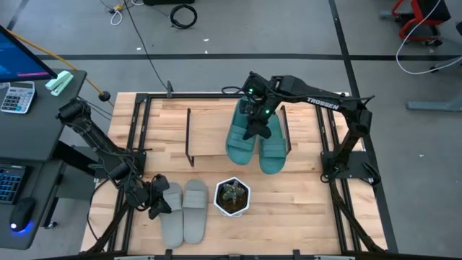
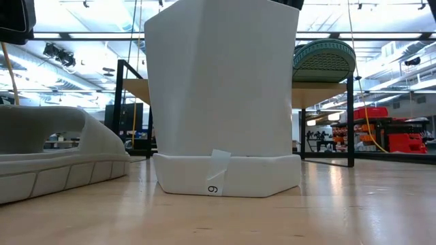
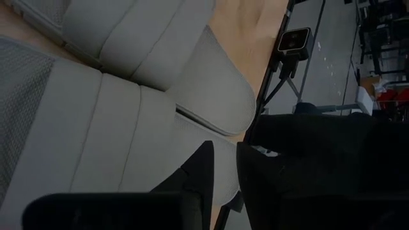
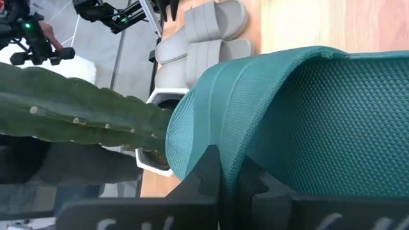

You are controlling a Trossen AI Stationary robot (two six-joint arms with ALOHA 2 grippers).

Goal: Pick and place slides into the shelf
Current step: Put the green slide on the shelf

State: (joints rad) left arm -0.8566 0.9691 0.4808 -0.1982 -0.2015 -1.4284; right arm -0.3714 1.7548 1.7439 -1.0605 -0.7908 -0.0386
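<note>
Right tool [image 1: 257, 121] pinches a teal slide's [image 1: 244, 137] strap over the shelf [image 1: 216, 137]; left tool [image 1: 155, 202], nearly closed, hovers by the grey slides [image 1: 184, 211] beside the white pot [image 1: 232, 197].

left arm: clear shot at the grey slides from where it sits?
Probably yes. The left tool is already at the near edge of the outer grey slide, with no object between them. The white pot stands beyond the other grey slide, out of its path.

Teal slides [image 1: 253, 144], footbeds finely dotted; light grey slides [image 1: 184, 209]; white pot [image 1: 232, 196]; pale wood tabletop [image 1: 303, 195]; dark arms.
</note>
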